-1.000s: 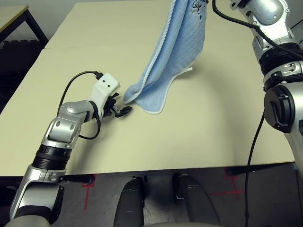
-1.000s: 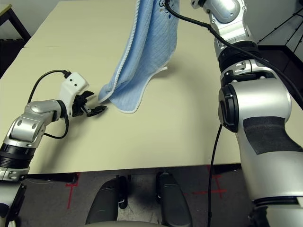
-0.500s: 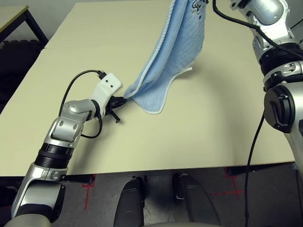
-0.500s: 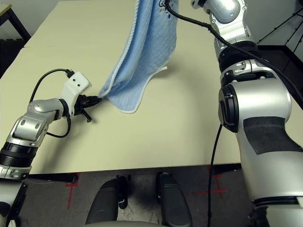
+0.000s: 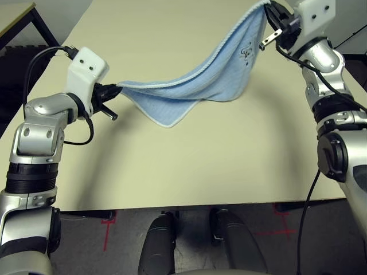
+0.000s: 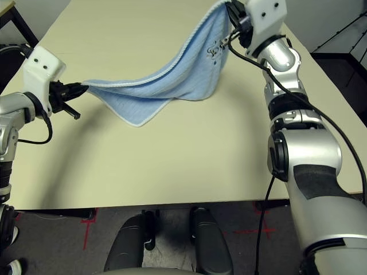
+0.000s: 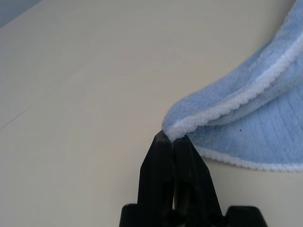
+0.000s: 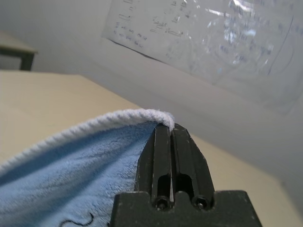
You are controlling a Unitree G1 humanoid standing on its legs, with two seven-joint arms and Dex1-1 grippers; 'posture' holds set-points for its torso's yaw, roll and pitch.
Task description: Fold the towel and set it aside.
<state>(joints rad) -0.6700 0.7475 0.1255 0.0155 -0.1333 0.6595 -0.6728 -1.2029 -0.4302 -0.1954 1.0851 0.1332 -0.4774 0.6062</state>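
Towel (image 5: 195, 86) hangs stretched above table (image 5: 189, 160); left gripper (image 5: 116, 89) and right gripper (image 5: 269, 12) each pinch 1 corner, fingers fully closed.

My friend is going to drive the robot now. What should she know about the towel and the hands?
Left hand: shut on one corner of the towel.
Right hand: shut on the neighbouring corner, higher up.
Towel: slung between both hands above the table, its middle sagging towards the tabletop.
Done: both corners gripped, towel lifted.
Left: fold it, then set it aside.
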